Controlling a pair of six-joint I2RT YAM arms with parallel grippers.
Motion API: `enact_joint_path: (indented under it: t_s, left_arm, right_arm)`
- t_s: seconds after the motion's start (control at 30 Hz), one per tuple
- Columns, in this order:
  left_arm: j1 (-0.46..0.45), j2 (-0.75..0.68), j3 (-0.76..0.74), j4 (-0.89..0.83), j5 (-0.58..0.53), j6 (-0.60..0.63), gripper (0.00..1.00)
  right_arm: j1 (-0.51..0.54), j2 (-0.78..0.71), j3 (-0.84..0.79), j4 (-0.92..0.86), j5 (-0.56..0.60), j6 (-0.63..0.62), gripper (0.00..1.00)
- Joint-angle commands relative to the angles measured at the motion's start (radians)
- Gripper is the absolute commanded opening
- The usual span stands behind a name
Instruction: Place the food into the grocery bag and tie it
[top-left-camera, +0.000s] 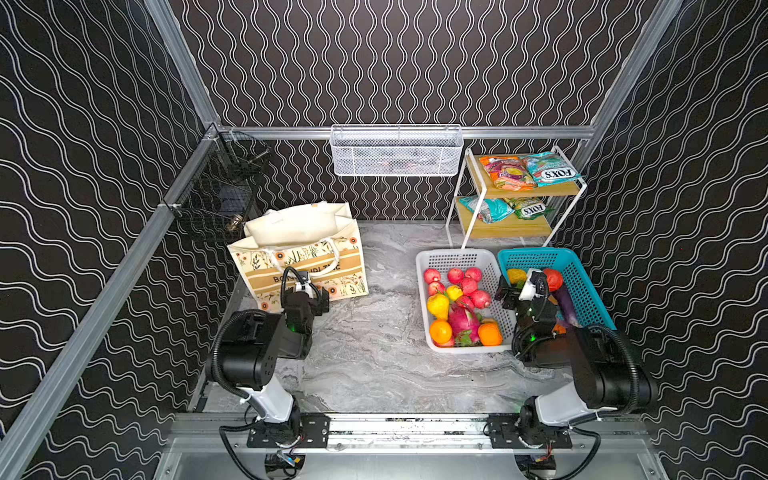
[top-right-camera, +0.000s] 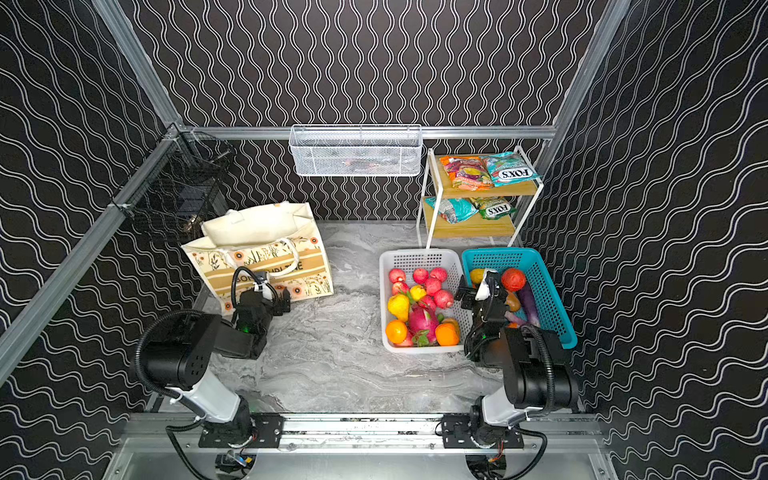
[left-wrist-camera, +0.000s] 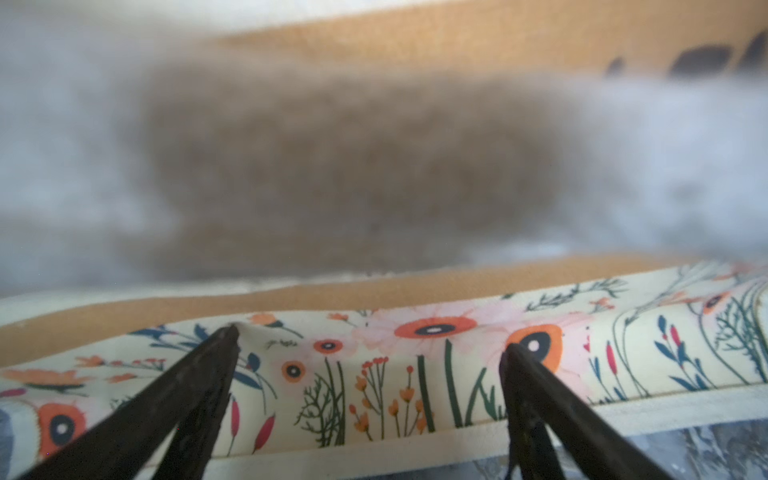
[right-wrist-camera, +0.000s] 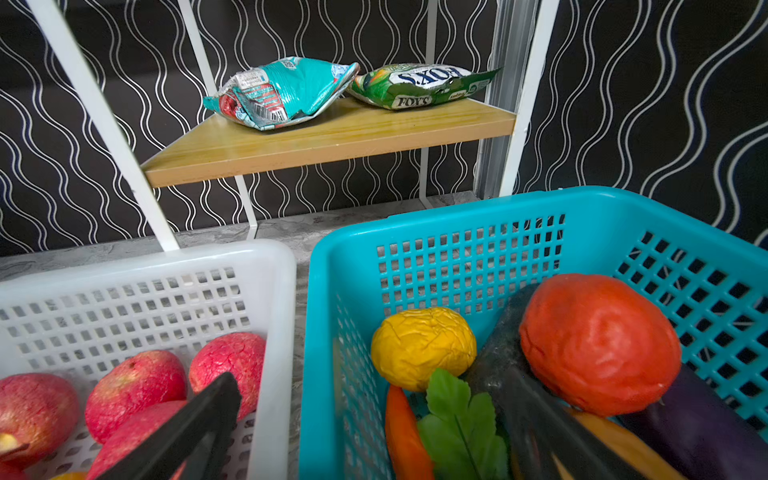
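Flowered grocery bag (top-left-camera: 340, 274) stands at the tabletop's (top-left-camera: 374, 332) back left; the left fingers (left-wrist-camera: 199, 386), spread open, touch its lower front, probably to steady it. Right fingers (right-wrist-camera: 203, 415) hang open over the white basket (top-left-camera: 457, 252) and teal basket (top-left-camera: 582, 286), where food (top-left-camera: 463, 322) lies

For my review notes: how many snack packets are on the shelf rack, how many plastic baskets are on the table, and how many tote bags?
Snack packets: 4
Plastic baskets: 2
Tote bag: 1
Total: 7
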Motion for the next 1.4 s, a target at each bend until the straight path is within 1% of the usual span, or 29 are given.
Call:
enact_joint_path:
  t_s: [0.0,1.1,1.13,1.17,1.2,1.27,1.3,1.33,1.37]
  left_arm:
    - [0.0,0.0,0.007,0.027,0.003,0.014,0.98]
    - [0.0,-0.001,0.008,0.025,0.004,0.013,0.98]
    - [0.0,-0.003,0.007,0.027,0.003,0.013,0.98]
    - [-0.001,-0.011,0.004,0.029,-0.013,0.013,0.97]
    - [-0.004,-0.058,0.003,-0.009,-0.036,0.006,0.95]
    - [-0.004,-0.202,0.021,-0.171,-0.104,-0.021,0.93]
    - [-0.006,-0.296,0.043,-0.281,-0.139,-0.044,0.92]
    - [-0.007,-0.368,0.069,-0.413,-0.167,-0.08,0.9]
    - [-0.008,-0.442,0.105,-0.559,-0.2,-0.138,0.88]
  right_arm:
    - [0.001,0.004,-0.001,-0.061,-0.002,-0.002,0.99]
    - [0.001,0.005,-0.001,-0.063,-0.001,-0.001,0.99]
    - [0.001,0.004,-0.002,-0.06,0.011,0.0,0.99]
    - [0.003,-0.012,-0.009,-0.047,0.073,0.02,0.98]
    - [0.003,-0.051,-0.017,-0.062,0.11,0.038,0.97]
    - [0.004,-0.166,0.015,-0.23,0.132,0.047,0.95]
    - [0.009,-0.217,0.042,-0.317,0.134,0.043,0.93]
    - [0.014,-0.251,0.065,-0.378,0.167,0.063,0.93]
    - [0.015,-0.291,0.088,-0.449,0.187,0.126,0.93]
